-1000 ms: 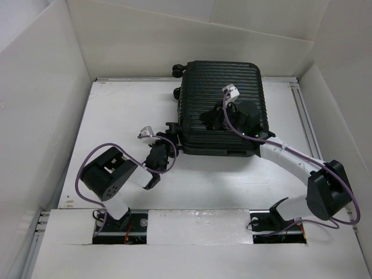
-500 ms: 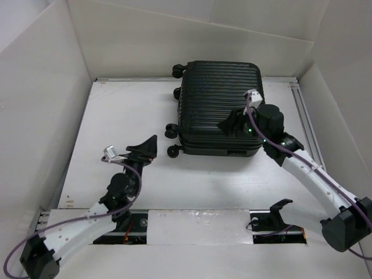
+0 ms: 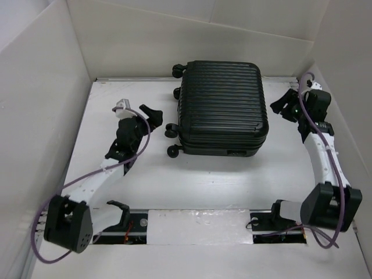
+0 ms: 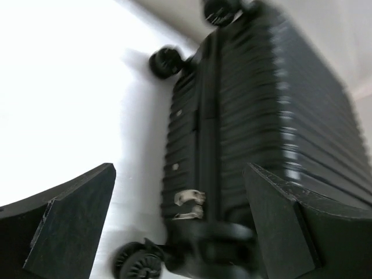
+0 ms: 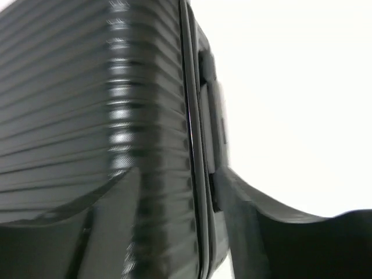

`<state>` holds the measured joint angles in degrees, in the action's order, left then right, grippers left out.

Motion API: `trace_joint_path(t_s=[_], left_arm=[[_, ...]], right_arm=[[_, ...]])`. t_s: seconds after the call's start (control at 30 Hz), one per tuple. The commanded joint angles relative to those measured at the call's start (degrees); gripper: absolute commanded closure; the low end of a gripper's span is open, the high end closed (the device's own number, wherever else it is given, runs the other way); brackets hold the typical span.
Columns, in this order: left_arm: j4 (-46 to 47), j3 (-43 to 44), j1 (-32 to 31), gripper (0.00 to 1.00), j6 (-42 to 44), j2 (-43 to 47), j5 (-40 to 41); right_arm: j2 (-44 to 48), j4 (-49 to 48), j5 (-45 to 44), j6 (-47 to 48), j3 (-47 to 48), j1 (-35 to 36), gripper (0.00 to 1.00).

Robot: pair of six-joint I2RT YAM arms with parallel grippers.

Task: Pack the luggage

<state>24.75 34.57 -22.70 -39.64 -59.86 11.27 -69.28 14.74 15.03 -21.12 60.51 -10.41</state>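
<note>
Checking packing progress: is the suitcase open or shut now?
Shut. The luggage lies flat, ribbed shell up, halves meeting along the side seam; no lining shows.

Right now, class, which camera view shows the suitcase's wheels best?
The top external view: all four wheels show clearly along the left side of the luggage. The left wrist view shows several, blurred and partly cropped. The right wrist view shows only the ribbed shell and seam, no wheels.

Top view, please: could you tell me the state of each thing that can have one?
Suitcase: shut, lying flat.
Left gripper: jaws open, holding nothing, next to the wheels.
Right gripper: jaws open, holding nothing, on the opposite side.
</note>
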Motion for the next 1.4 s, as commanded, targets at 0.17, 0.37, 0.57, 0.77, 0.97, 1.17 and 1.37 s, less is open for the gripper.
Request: trace_joint_path(t_s=[0.17, 0.37, 0.57, 0.77, 0.97, 1.17, 1.37], left_arm=[[7.84, 5.52, 3.63, 0.2, -0.26, -15.72, -27.52], [13.03, -1.33, -1.64, 0.36, -2.19, -13.28, -30.34], [15.85, -10.65, -2.17, 0.56, -5.1, -0.89, -35.68], [7.29, -11.63, -2.17, 0.19, -3.36, 8.41, -40.18], [-11.55, -3.38, -2.17, 0.0, 2.55, 22.65, -19.82], [-23.15, 1.71, -2.17, 0.0, 1.76, 41.03, -2.32], [-34.13, 8.14, -2.17, 0.0, 1.92, 46.49, 2.96]], right_arm=[[-16.66, -4.55, 22.06, 0.55, 4.52, 2.23, 0.32], [-22.12, -7.45, 24.79, 1.79, 6.19, 11.72, 0.36], [-29.33, -7.19, 27.42, 1.26, 14.01, 21.21, 0.38], [-33.12, 0.63, 21.02, 1.26, 29.21, 24.57, 0.06], [-23.91, 0.3, 14.34, 0.12, 29.33, 21.76, 0.0], [-4.67, -0.33, 7.06, 2.48, 17.56, 20.96, 0.0], [22.92, 2.47, 1.42, 1.8, -2.83, 20.96, 0.0]])
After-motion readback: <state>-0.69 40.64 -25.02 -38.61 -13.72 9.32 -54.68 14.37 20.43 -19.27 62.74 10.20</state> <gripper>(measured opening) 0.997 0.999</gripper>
